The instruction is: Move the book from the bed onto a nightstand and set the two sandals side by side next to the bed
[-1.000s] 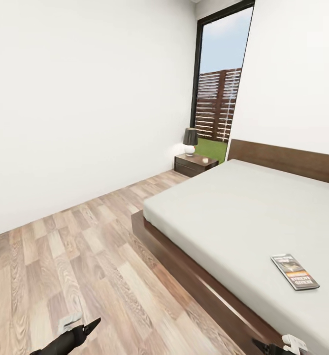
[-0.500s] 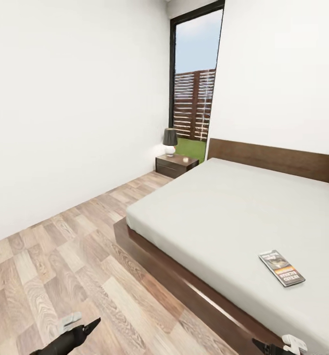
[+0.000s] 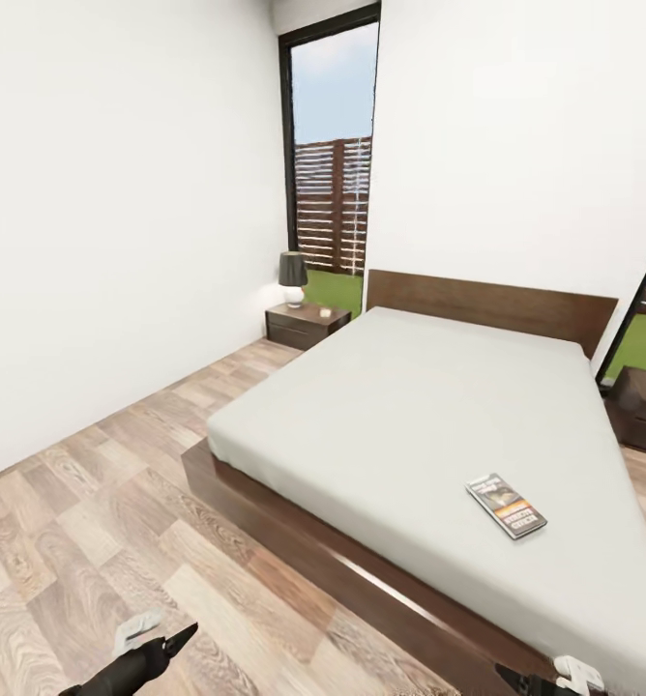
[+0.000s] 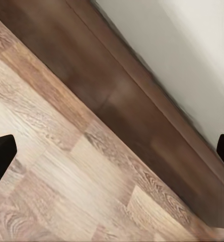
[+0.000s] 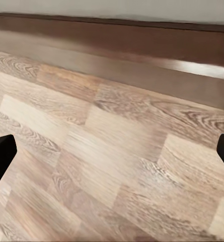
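Book (image 3: 506,506) lies flat on bed (image 3: 400,406) mattress, near its foot-end edge. Nightstand (image 3: 307,324) beside headboard. Both end effectors released, empty, fingers spread over wood floor (image 5: 91,151).

book (image 3: 506,505) on bed (image 3: 400,406); nightstand (image 3: 307,325) left of headboard, second maybe right.

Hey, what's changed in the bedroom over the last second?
Only the camera turned: the whole view slid left, bringing a second nightstand into sight beside the bed. The book lies in the same spot on the mattress. Both grippers, left and right, hang low, open and empty as before.
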Motion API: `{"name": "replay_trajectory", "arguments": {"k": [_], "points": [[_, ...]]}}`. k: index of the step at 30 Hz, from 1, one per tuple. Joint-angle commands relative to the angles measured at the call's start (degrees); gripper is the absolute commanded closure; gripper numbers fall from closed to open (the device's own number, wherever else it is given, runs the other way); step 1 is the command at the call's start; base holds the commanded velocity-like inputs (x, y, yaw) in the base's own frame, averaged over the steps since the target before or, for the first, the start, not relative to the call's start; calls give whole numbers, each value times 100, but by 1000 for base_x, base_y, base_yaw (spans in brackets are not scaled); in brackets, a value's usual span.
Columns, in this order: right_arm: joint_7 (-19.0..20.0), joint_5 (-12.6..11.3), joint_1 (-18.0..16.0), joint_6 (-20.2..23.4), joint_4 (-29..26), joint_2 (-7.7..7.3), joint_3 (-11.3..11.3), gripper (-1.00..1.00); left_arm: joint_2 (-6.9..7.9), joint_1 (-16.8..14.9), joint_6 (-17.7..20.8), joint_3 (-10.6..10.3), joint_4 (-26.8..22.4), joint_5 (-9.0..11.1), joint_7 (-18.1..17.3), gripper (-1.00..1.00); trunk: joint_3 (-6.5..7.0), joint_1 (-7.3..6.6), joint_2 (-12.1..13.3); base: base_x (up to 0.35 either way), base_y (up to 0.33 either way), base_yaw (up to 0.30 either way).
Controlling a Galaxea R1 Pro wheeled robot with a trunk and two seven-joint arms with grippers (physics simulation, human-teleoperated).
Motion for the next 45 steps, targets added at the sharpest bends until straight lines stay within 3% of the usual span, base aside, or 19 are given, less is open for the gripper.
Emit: {"name": "replay_trajectory", "arguments": {"k": [1, 19, 31, 45], "points": [[20, 36, -6, -12, 9, 0, -45, -100, 1, -3, -42, 40, 3, -60, -14, -100, -6, 0, -3, 2, 1, -284], [10, 42, -6, -18, 9, 0, -45, -100, 1, -3, -42, 43, 3, -60, -14, -100, -6, 0, -3, 4, 0, -284], [10, 42, -6, -21, 9, 0, -45, -100, 1, -3, -42, 45, 3, -60, -14, -100, -6, 0, -3, 228, 68, -284], [10, 43, -6, -21, 9, 0, -45, -100, 1, -3, -42, 43, 3, -60, -14, -100, -6, 0, -3, 19, 4, -284]]}}
